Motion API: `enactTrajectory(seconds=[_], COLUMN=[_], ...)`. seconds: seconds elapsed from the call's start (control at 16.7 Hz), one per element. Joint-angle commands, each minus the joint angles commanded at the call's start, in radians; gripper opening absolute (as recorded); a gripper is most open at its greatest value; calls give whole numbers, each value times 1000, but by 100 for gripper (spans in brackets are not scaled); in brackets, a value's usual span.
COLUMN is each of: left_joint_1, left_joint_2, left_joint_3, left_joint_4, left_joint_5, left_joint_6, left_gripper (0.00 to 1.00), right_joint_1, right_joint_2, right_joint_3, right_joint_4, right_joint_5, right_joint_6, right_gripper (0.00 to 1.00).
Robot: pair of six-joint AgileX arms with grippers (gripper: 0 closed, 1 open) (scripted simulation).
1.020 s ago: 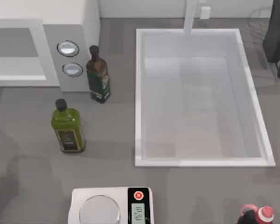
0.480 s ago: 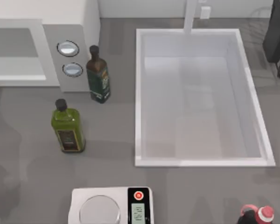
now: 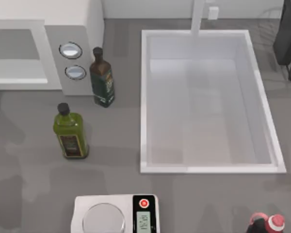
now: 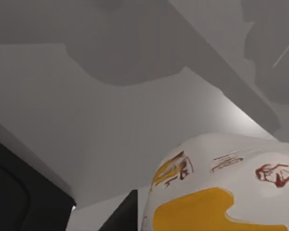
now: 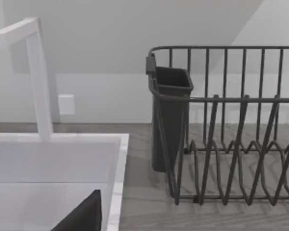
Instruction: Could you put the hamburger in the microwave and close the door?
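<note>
- The hamburger (image 4: 221,192), a cream-white lump with a yellow patch, is seen pressed close under the left wrist camera, so it is judged to be carried.
- How far either gripper is open cannot be told.
- The microwave (image 3: 72,29) stands at the table's far left; whether its door (image 3: 17,53) is shut cannot be judged.
- On the grey table (image 3: 116,145) stand two oil bottles (image 3: 71,131), a sink (image 3: 208,102) and a scale (image 3: 116,213).
- A dark dish rack (image 5: 231,144) stands ahead of the right arm, beside the sink.

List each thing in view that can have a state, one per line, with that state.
microwave: at the top view's left, window facing up toward the camera.
hamburger: close under the left wrist camera, wrapped in white and yellow.
dark green bottle: upright, capped.
light green bottle: upright, capped.
sink: basin empty.
scale: platform bare.
dish rack: no dishes.
</note>
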Motion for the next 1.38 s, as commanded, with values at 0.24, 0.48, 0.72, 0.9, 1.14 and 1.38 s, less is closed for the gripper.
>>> enactTrajectory(seconds=[0.24,0.48,0.72,0.9,1.14,1.38], left_joint_1=[1,-7,-20,-33,-51,-70], left_joint_2=[28,97,193,267,363,454], left_joint_3=[-1,-17,-44,-71,-116,-176], left_joint_4=[51,237,533,798,1179,1544], left_joint_5=[5,22,48,69,100,129], left_joint_6=[-21,-101,-226,-342,-514,-683], left_gripper=[0,0,0,0,0,0], right_joint_1=[0,0,0,0,0,0], right_joint_2=[0,0,0,0,0,0], right_joint_3=[0,0,0,0,0,0], right_joint_4=[0,0,0,0,0,0], right_joint_5=[0,0,0,0,0,0], right_joint_6=[0,0,0,0,0,0], right_gripper=[100,100,100,100,100,100])
